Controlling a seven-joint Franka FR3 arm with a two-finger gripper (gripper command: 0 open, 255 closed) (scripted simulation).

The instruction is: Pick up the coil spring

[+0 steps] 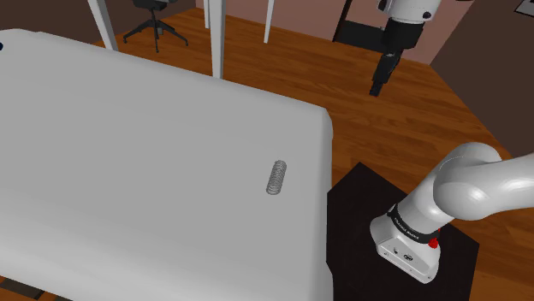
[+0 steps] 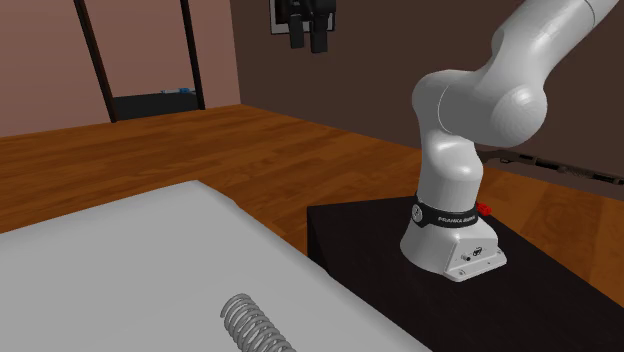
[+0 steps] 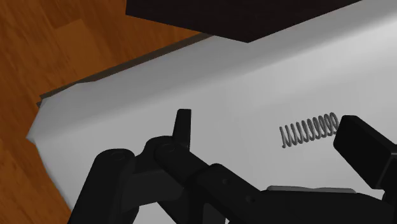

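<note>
The grey wire coil spring (image 1: 276, 177) is seen on the white desk (image 1: 128, 171) near its edge, cut off in the second exterior view; the black jaws are shown apparently spread, clear of it.

coil spring (image 1: 276, 177) is grey, table (image 1: 128, 171) pale grey, floor (image 1: 411, 103) brown-planked, stand (image 1: 355, 231) and gripper (image 1: 376, 89) black, arm (image 1: 479, 184) white.

The shoulder view sits high beside the stand (image 1: 359, 209), looking down across the white counter (image 1: 128, 171) from well back. The second exterior view sits low and close over the counter's edge nearest the stand, facing the arm's base (image 2: 452, 238). The wrist view looks along the end effector (image 3: 267, 127) at that same edge. All three share this edge strip, where the coil spring (image 1: 276, 177) lies.
</note>
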